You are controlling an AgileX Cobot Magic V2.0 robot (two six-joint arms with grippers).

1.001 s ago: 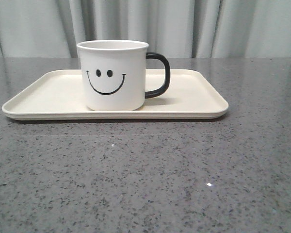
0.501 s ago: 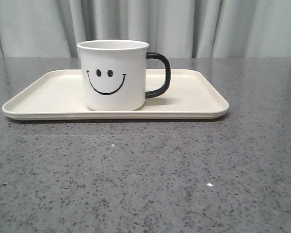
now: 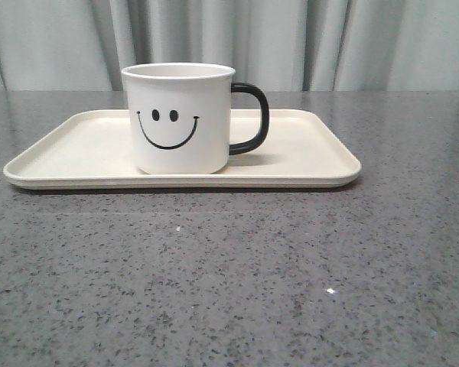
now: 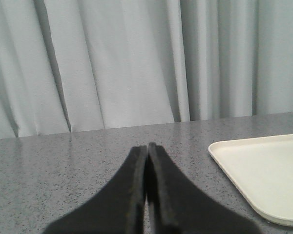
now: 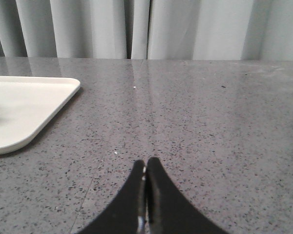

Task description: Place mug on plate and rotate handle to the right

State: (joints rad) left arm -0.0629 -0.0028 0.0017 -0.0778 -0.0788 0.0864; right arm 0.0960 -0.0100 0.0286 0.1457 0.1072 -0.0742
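Both grippers, left (image 4: 147,148) and right (image 5: 145,163), clenched empty; mug (image 3: 180,118) sits on plate (image 3: 306,153), handle (image 3: 251,118) at 3 o'clock.

White mug (image 3: 180,118) with a black smiley face print, two oval eyes and a curved grin. Glossy black handle (image 3: 252,118) against that white body. Cream plate (image 3: 306,157), plain, no pattern at all. Dark grey table (image 3: 229,267) speckled with black and pale flecks, kind of granite-looking. Pale grey-white curtain (image 3: 291,42) behind, just shadowy vertical folds. Matte black on both the left gripper (image 4: 147,151) and the right gripper (image 5: 145,165).
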